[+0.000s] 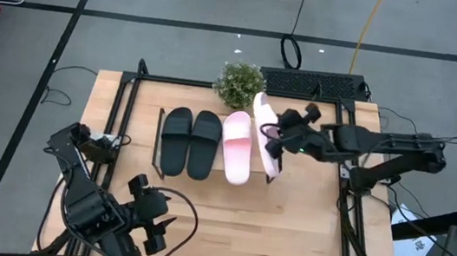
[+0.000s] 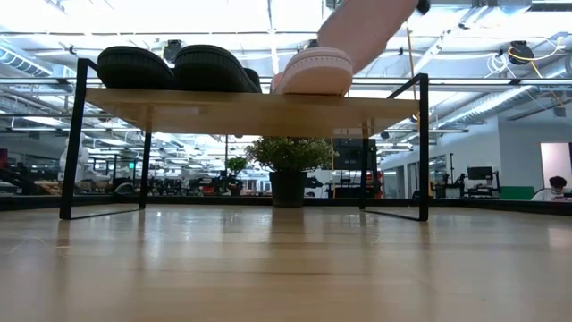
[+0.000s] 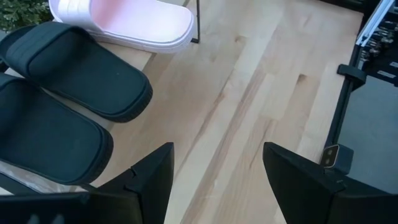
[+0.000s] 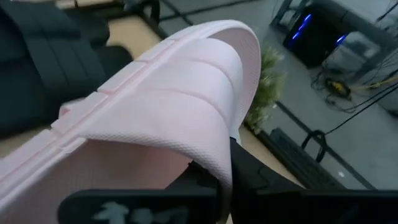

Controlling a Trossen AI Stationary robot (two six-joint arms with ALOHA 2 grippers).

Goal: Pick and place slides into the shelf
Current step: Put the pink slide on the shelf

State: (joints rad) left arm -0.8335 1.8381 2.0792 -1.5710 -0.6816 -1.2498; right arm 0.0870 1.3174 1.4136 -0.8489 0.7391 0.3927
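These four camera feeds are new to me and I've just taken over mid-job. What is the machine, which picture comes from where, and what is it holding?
It is a robot with two dark arms at a wooden table. The overhead picture shows everything: the left gripper waits open near the table's front edge, while the right gripper holds the second pink slide tilted on its side at the shelf's right end. Two black slides and the first pink slide already lie on the shelf, with a potted plant behind it. The table-height picture looks under the shelf. The other two come from cameras on each wrist; the right one shows the held slide close up.
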